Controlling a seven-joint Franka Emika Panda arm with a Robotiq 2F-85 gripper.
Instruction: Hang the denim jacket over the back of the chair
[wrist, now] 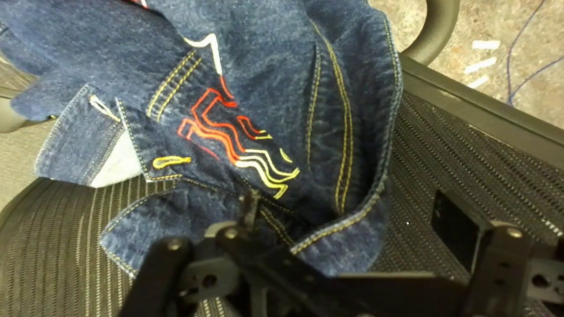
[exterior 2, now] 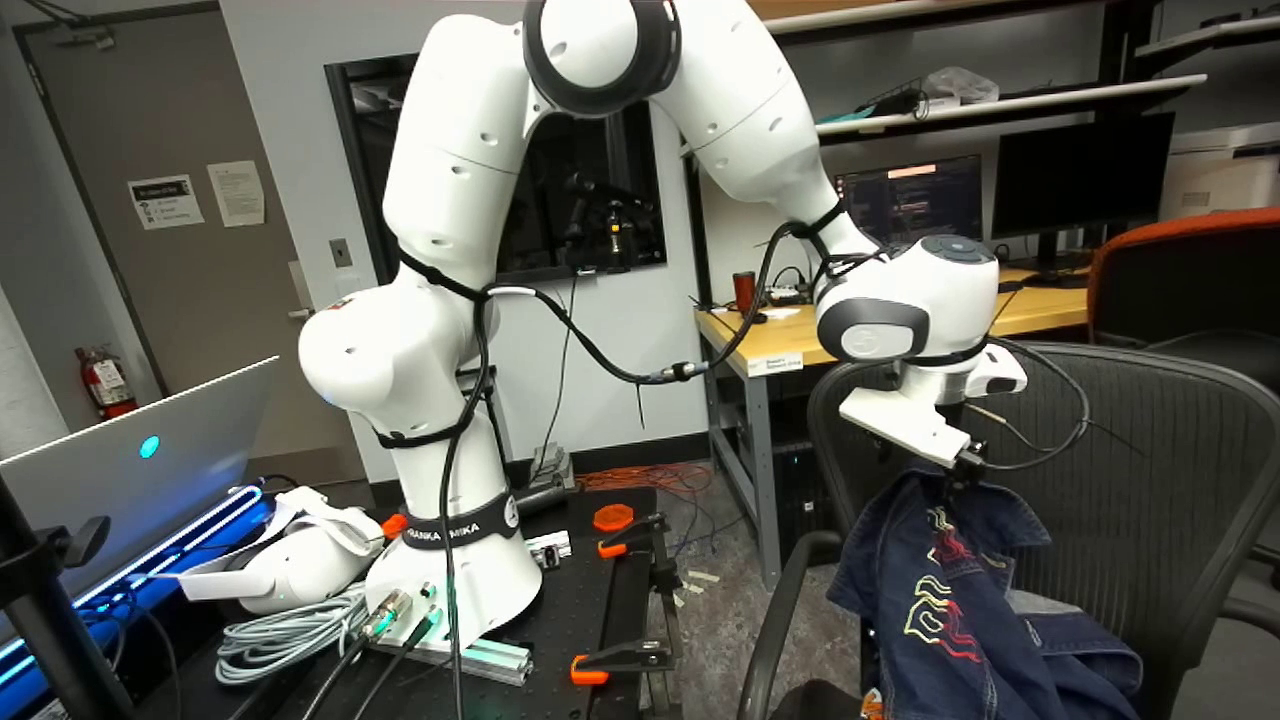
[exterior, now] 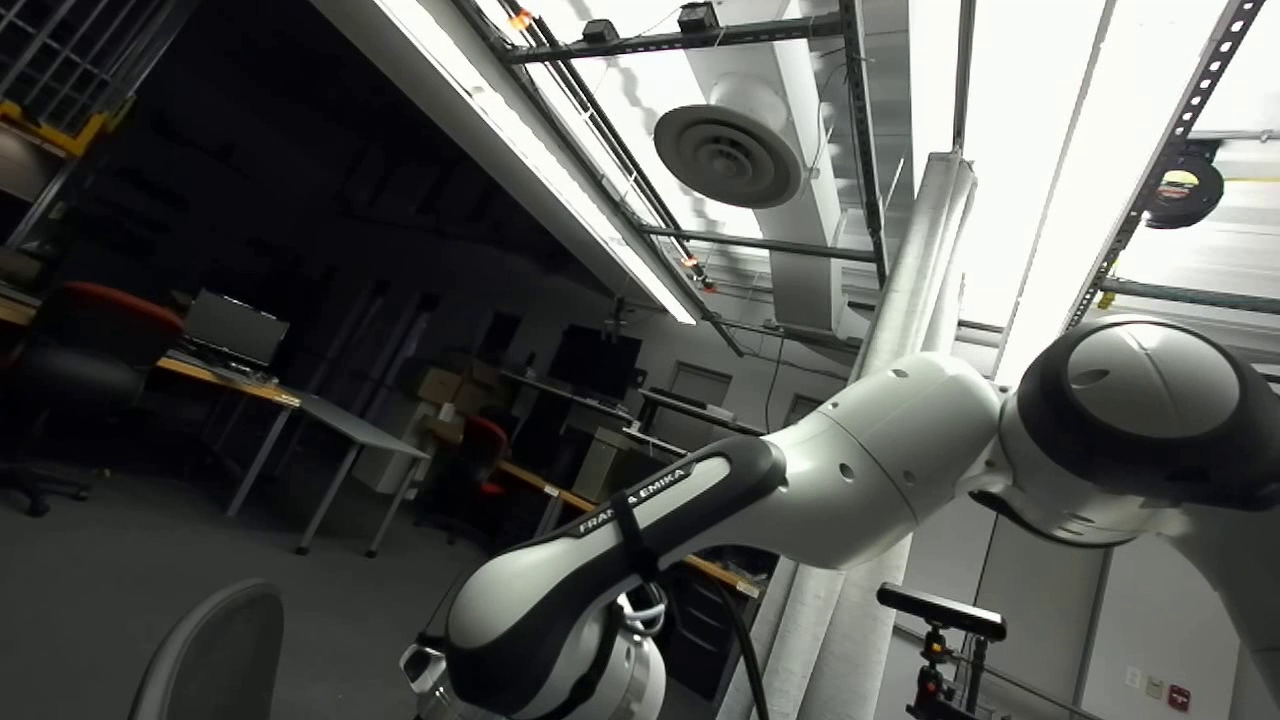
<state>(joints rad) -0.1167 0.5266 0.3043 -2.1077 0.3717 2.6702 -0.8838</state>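
Left of the chair and behind it stands a wood-topped desk. In front of the chair's ribbed mesh back, below its curved rim, is the rumpled denim jacket, yellow-stitched with wavy embroidery. Also before that back, the gripper has its fingers well apart; whether they touch denim, I cannot tell.

1. Dark blue, crumpled denim jacket, upper centre of the wrist view: embroidered in wavy red, yellow, white; yellow-stitched.
2. Dark, curved-back mesh chair, right of an exterior view: finely striped, perhaps brownish.
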